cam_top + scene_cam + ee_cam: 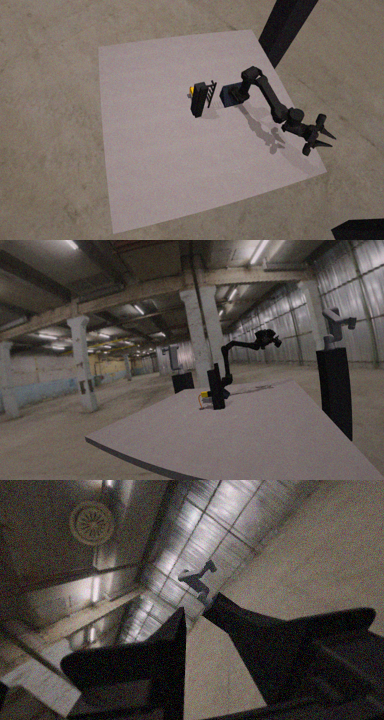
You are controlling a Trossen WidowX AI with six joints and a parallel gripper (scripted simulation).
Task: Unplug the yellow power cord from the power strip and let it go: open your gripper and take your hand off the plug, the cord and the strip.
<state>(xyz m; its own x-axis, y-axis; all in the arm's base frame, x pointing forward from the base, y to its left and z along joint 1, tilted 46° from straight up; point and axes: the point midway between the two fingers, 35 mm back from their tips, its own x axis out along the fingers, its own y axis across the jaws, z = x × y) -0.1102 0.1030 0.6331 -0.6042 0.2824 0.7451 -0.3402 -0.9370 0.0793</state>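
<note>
Right, your black arm's jaws (327, 140) hang high off the pale grey desk (169, 169) edge, partly parted, gripping nothing. The yellow plug (192, 90) sits in the upright black power strip (198, 99), well apart from them.

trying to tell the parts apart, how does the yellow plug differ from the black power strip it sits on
The yellow plug is small and bright; the power strip is tall and black. The plug juts sideways from the strip's lower part, while the strip stands upright on the table. They touch each other, and both are far from the tool, which holds nothing.
</note>
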